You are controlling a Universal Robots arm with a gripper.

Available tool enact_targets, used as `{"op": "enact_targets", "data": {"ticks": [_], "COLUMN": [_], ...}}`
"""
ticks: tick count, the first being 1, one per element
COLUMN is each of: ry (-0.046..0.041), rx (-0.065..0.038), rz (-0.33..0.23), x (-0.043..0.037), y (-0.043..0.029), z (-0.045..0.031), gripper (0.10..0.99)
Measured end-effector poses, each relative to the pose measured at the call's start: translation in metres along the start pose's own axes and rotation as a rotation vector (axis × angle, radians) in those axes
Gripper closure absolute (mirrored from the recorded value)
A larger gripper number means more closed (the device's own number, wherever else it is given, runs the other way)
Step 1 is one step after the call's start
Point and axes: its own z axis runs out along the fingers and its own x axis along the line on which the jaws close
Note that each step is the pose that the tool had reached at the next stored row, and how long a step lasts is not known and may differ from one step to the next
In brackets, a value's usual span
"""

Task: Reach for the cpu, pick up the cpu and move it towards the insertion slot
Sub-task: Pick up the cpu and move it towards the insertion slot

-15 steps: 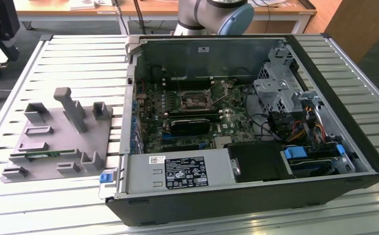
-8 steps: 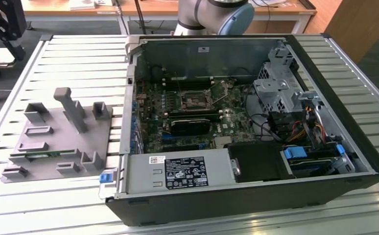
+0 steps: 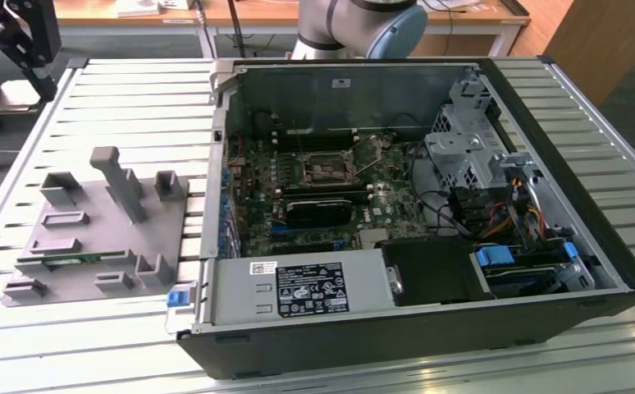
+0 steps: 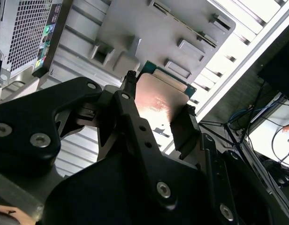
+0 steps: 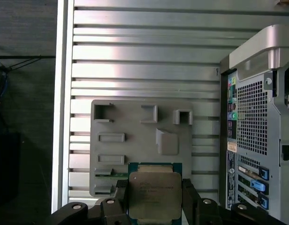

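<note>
Here, the jaws pinch the faintly printed cpu (image 5: 155, 194), clear of the grey fixture (image 5: 140, 150).

Case walls (image 3: 350, 103) ring the insertion slot (image 3: 326, 167), open above.

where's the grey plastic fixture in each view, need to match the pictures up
Exterior view: the grey fixture lies on the slatted table, to the exterior view's left of the computer case.
First wrist view: the grey fixture lies beyond the cpu gripped by the fingers, beside the case's rear panel.
Second wrist view: it lies beyond the gripped cpu.
Shared landmark: the computer case.
</note>
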Motion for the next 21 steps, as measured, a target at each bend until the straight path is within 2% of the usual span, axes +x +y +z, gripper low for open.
{"op": "enact_targets", "data": {"ticks": [2, 6, 21], "ry": [0.0000, 0.0000, 0.0001], "rx": [0.000, 0.000, 0.000], "rz": [0.000, 0.000, 0.000], "x": [-0.0036, -0.0163, -0.0455], "y": [0.0000, 0.0003, 0.0009], "z": [0.0000, 0.0001, 0.0003], "gripper": [0.545, 0.545, 0.545]}}
